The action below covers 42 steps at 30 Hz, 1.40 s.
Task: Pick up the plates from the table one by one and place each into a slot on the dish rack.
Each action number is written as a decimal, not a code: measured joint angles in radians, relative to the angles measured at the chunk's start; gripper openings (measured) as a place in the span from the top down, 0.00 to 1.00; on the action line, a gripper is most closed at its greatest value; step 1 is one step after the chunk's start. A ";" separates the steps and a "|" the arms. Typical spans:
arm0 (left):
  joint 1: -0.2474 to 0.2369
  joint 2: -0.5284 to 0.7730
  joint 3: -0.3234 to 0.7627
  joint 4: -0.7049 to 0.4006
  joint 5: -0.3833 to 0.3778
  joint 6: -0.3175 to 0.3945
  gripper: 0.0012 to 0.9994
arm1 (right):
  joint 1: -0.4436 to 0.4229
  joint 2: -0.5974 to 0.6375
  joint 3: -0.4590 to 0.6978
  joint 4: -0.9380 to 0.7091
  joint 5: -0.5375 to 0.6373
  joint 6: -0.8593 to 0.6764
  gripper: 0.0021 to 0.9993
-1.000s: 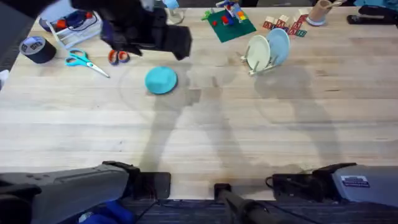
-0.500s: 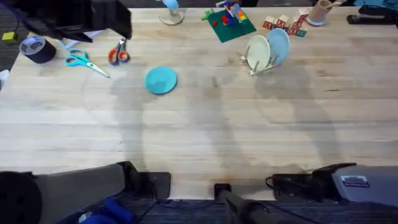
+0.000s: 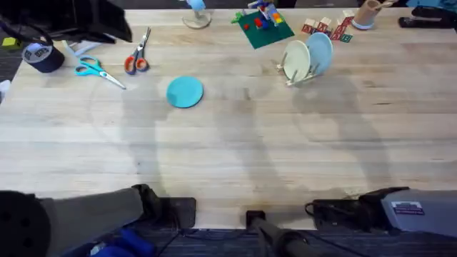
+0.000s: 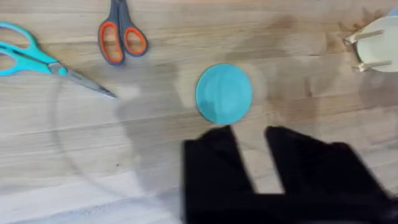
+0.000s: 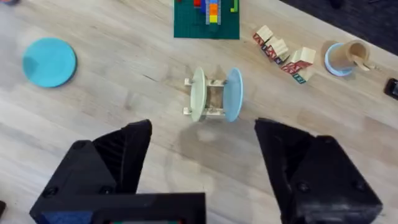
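Observation:
A teal blue plate (image 3: pixel 185 92) lies flat on the table (image 3: pixel 235 157), left of centre. The wooden dish rack (image 3: pixel 294 77) stands at the back right with a creamy yellow plate (image 3: pixel 296 59) and a light blue plate (image 3: pixel 320 51) upright in it. My left gripper (image 4: pixel 249 134) hovers partly closed, still closing, its black fingers just short of the teal plate (image 4: pixel 224 93). High above the table, my right gripper (image 5: pixel 204 130) is wide open and holds nothing. Beyond it are the rack (image 5: pixel 214 99) and the teal plate (image 5: pixel 50 62).
Teal scissors (image 3: pixel 91 69), orange scissors (image 3: pixel 137 58) and a tape roll (image 3: pixel 41 56) lie at the back left. A green baseplate (image 3: pixel 262 27), wooden blocks (image 3: pixel 327 28) and a cup (image 3: pixel 368 13) line the far edge.
The dark blurred left arm has swung from the table's back middle to the back left corner, uncovering the orange scissors. Plates and rack have not moved.

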 joint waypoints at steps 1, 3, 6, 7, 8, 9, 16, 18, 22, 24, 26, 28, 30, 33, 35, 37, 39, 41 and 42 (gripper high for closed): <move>0.000 0.000 0.000 0.003 0.006 0.000 0.82 | 0.000 0.000 0.000 0.000 0.000 0.000 0.00; 0.000 0.000 0.000 0.010 0.017 0.002 0.95 | 0.000 0.000 0.000 -0.002 0.000 0.000 0.00; 0.000 0.000 0.000 0.010 0.026 -0.003 0.96 | 0.000 0.000 0.000 -0.003 0.000 0.000 0.00; 0.000 0.000 0.000 0.010 0.026 -0.012 0.96 | 0.000 0.000 0.000 -0.003 0.000 0.000 0.00; 0.000 0.000 0.000 0.010 0.027 -0.024 0.96 | 0.000 0.000 0.000 -0.003 0.000 0.000 0.00; 0.000 0.000 0.000 0.010 0.027 -0.035 0.96 | 0.000 0.000 0.000 -0.003 0.000 0.000 0.00; 0.000 0.000 0.000 0.010 0.049 -0.106 0.96 | 0.000 0.000 0.000 -0.008 0.000 0.000 0.00; 0.000 0.000 0.000 0.013 0.080 -0.104 0.96 | 0.000 0.000 0.000 -0.016 0.000 0.000 0.00; 0.000 0.014 0.000 0.012 0.161 -0.092 0.96 | 0.000 0.000 0.000 -0.023 0.000 0.000 0.00; 0.000 0.045 0.002 0.004 0.213 -0.074 0.96 | 0.000 0.000 0.000 -0.024 0.000 0.000 0.00; 0.000 0.094 0.002 -0.011 0.275 -0.043 0.96 | 0.000 0.000 0.000 -0.024 0.000 0.000 0.00; 0.000 0.152 0.002 -0.025 0.333 -0.005 0.96 | 0.000 0.000 0.000 -0.024 0.000 0.000 0.00; 0.002 0.202 0.002 -0.027 0.367 0.023 0.96 | 0.000 0.000 0.000 -0.024 0.000 0.000 0.01; 0.018 0.265 0.002 -0.028 0.400 0.054 0.96 | 0.000 0.000 0.000 -0.025 0.000 0.000 0.00; 0.067 0.310 0.002 -0.036 0.420 0.082 0.96 | 0.000 0.000 0.000 -0.025 0.000 0.000 0.00; 0.088 0.322 0.002 -0.054 0.423 0.107 0.96 | 0.000 0.000 0.000 -0.025 0.000 0.000 0.00; 0.104 0.328 0.002 -0.062 0.420 0.132 0.96 | 0.000 0.000 0.000 -0.025 0.000 0.000 0.00; 0.105 0.329 0.002 -0.063 0.411 0.149 0.96 | 0.000 0.000 0.000 -0.025 0.000 0.000 0.00; 0.103 0.328 0.002 -0.064 0.407 0.155 0.96 | 0.000 0.000 0.000 -0.025 0.000 0.000 0.00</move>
